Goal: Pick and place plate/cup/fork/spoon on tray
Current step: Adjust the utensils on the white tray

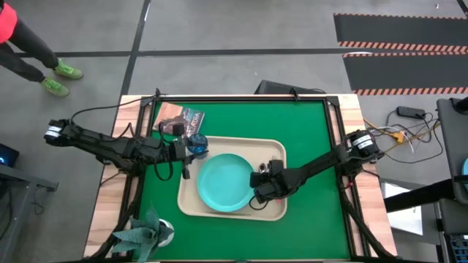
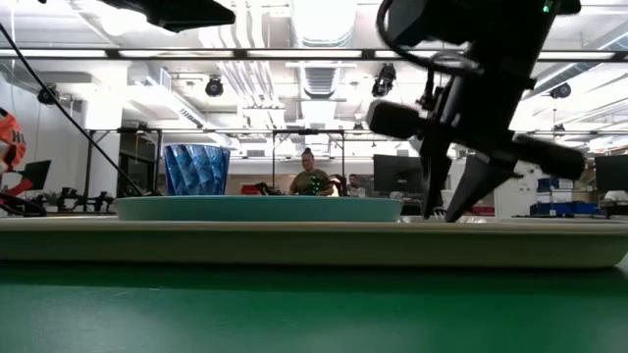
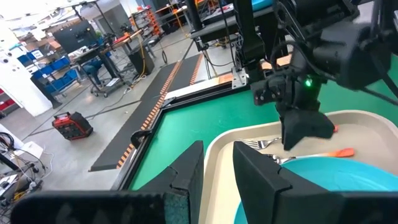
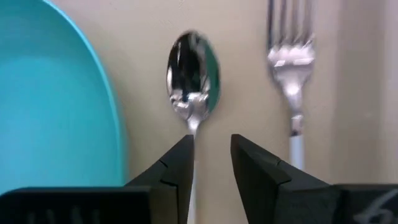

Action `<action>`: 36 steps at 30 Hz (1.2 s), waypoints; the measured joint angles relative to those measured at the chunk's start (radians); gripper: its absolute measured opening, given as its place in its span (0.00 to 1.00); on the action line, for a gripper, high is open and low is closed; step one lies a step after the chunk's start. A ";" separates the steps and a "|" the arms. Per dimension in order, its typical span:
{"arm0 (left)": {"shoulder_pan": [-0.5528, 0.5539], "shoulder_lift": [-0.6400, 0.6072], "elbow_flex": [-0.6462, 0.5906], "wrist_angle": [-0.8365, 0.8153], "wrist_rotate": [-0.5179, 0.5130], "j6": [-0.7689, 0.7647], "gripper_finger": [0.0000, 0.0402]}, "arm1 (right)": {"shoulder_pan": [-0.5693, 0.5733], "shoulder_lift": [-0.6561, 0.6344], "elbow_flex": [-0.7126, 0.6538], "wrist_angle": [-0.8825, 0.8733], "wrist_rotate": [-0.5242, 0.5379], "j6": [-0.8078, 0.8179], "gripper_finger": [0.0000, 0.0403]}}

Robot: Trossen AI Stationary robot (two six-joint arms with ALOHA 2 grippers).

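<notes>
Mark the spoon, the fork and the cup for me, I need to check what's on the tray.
spoon [image 4: 193, 74], right wrist view, on the oval metal bowl.
fork [image 4: 290, 59], right wrist view, on the base of the tines.
cup [image 2: 196, 170], low view, on the middle of its blue ribbed wall.

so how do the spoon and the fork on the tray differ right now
The spoon ends in a smooth oval bowl; the fork ends in separate tines. The spoon lies next to the plate; the fork lies farther from it. The right gripper sits open over the spoon's handle; nothing is over the fork. Both are shiny metal, parallel, flat on the tray.
</notes>
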 joint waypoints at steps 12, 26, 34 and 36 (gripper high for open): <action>0.000 0.000 0.000 0.001 0.000 0.000 0.18 | -0.031 -0.050 0.001 -0.153 -0.098 -0.130 0.14; 0.000 0.000 0.000 0.000 0.000 0.000 0.18 | -0.031 -0.014 -0.008 -0.148 -0.111 -0.132 0.16; 0.000 0.000 0.000 0.000 0.000 0.000 0.18 | -0.031 0.017 -0.011 -0.145 -0.127 -0.132 0.23; 0.000 0.000 0.000 0.000 0.000 0.000 0.18 | -0.031 0.024 -0.011 -0.143 -0.127 -0.132 0.23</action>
